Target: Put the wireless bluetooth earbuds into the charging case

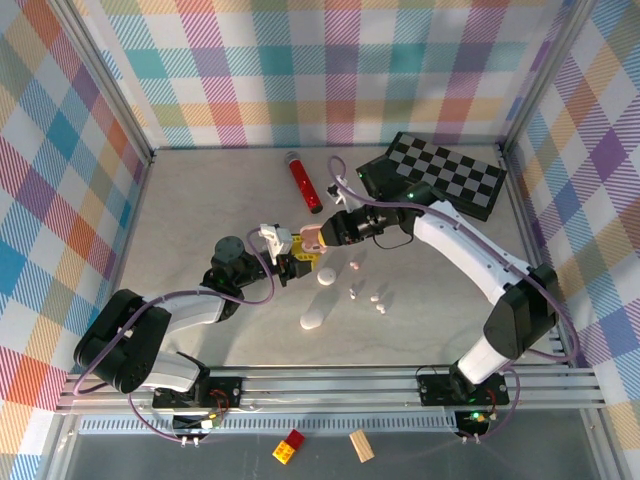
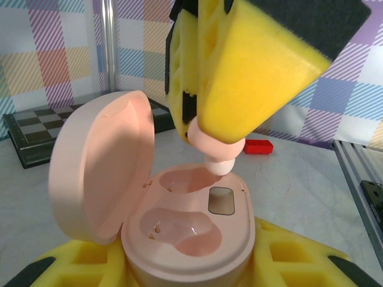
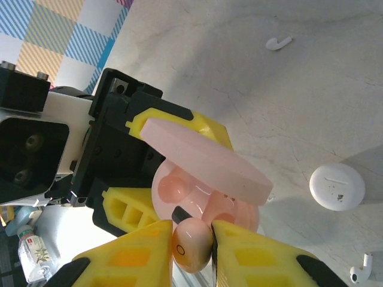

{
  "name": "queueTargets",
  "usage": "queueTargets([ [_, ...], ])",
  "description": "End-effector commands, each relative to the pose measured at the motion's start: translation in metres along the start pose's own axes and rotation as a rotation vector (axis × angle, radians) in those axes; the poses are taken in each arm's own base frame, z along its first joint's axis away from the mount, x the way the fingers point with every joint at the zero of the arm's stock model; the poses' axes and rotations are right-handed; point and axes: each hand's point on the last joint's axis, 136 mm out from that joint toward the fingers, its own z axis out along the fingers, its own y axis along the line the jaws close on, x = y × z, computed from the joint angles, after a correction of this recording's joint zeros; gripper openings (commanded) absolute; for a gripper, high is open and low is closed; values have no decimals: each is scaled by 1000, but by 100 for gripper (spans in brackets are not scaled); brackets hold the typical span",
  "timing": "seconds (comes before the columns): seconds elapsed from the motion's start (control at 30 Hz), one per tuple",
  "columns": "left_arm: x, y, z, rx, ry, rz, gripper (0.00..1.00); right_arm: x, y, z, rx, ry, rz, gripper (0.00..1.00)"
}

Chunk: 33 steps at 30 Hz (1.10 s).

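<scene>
This looks like a robot lab, a small test booth and not a home. Two robot arms, the left arm (image 1: 150,335) and the right arm (image 1: 470,245), are bolted to silver metal rails (image 1: 330,385) at the near edge of a grey table (image 1: 200,200). Bright checked cloth walls (image 1: 300,60) stand at the left, right and far sides. Purple cables (image 1: 245,299) run along the arms.

Pink chg case (image 2: 194,258), pink earbud (image 2: 210,144)
</scene>
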Motion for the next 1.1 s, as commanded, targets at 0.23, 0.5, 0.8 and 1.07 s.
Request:
queueTargets([
  [0.23, -23, -11, 0, 49, -60, 78, 27, -6, 2, 3, -9, 2, -27, 21],
  [0.5, -28, -10, -1, 42, -68, 82, 27, -3, 0, 5, -6, 13, -23, 28],
  [0.8, -27, -10, -1, 40, -68, 79, 27, -2, 4, -5, 9, -3, -41, 42],
  [1.07, -23, 1, -4, -4, -68, 60, 27, 8, 12, -33, 35, -115, -134, 49],
])
